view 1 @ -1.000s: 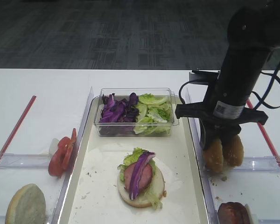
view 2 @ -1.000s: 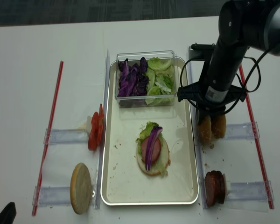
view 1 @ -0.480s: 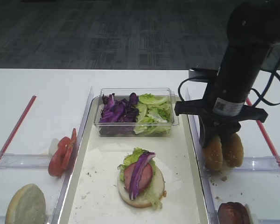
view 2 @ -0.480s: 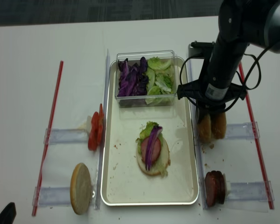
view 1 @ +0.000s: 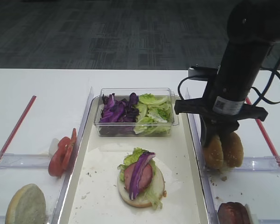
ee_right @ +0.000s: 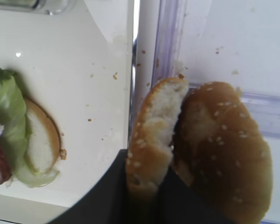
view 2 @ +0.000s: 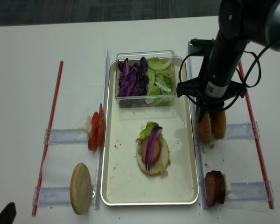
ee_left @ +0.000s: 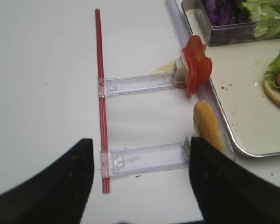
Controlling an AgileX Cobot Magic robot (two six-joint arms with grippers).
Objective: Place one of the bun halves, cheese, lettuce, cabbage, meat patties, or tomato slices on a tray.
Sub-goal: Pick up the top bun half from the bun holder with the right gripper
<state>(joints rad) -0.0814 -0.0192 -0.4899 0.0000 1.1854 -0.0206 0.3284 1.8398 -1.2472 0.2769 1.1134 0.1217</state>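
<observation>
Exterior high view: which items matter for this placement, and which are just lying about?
In play:
- right gripper
- two golden sesame bun tops
- silver-rimmed tray
- half-built burger

Lying about:
- red tomato slices
- pale bun half
- dark meat patties
- clear box of greens

light: bright, even, from above | shadows: soft, short | glare: small spot on tray (ee_right: 18,54) | blur: wrist views slightly soft

Clear plastic box (view 1: 136,113), red straws (view 2: 48,135), pale seedless bun half (view 2: 80,187)
</observation>
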